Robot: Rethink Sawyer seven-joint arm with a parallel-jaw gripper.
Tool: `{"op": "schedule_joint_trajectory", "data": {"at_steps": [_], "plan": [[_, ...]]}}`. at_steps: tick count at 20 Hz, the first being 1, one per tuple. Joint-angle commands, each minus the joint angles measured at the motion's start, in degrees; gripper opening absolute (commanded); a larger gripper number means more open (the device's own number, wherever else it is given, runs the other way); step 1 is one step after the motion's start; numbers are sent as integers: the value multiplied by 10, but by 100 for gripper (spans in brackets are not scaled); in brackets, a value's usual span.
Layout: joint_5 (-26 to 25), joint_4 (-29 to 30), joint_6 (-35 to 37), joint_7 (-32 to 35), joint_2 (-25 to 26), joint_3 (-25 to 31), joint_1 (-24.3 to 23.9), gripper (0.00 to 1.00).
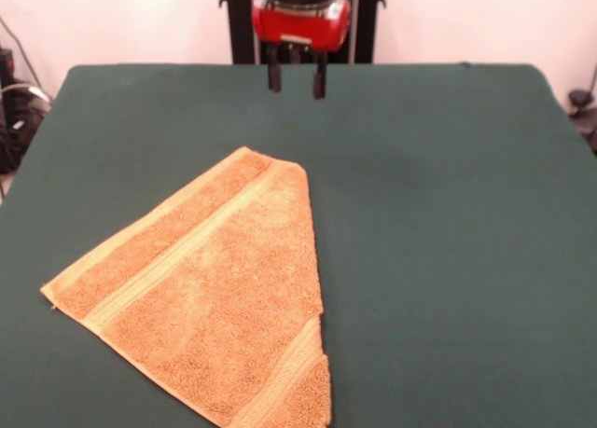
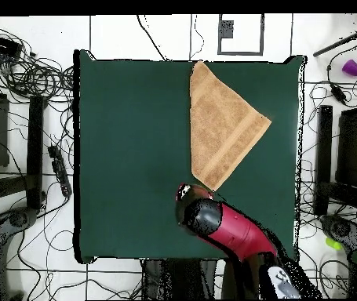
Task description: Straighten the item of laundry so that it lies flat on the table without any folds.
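The orange-yellow terry towel (image 1: 215, 297) lies on the dark green felt worktop (image 1: 448, 214) folded over on itself, so that it shows as a rough triangle instead of a rectangle: in the front view one long straight edge runs down its right side from a blunt top corner to a point at the near edge of the picture, and a second corner points out to the left. That straight right-hand edge looks like the fold line, with the hidden half tucked under or doubled over along it (which layer is on top is hard to tell). Paler woven bands cross the cloth near the far-left edge and near the bottom tip. The red and black claw (image 1: 297, 81) hangs above the far part of the worktop, well apart from the towel and holding nothing, its two dark fingers (image 1: 274, 79) parted with a clear gap between them. The task appears not yet begun; a likely next move is to take a loose corner and draw it across the fold
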Motion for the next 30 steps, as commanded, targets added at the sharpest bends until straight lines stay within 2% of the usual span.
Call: {"op": "schedule_joint_trajectory", "data": {"at_steps": [1, 5, 9, 11, 14, 18, 21, 23, 27, 30], "plan": [[61, 66, 59, 171, -50, 54, 28, 100], [69, 58, 80, 158, -54, 51, 24, 100], [70, 9, 147, 162, -56, 19, 46, 100], [60, -30, 134, 151, -21, -1, 50, 100], [53, -92, 100, 125, 60, -3, 32, 100], [58, -174, 76, 129, 156, -28, 43, 100], [67, -213, 73, 139, 207, -39, 51, 100], [73, -246, 84, 144, 235, -49, 55, 100], [82, -313, 162, 149, 271, -54, 49, 100], [96, -372, 214, 181, 305, -74, 60, 100]]}}
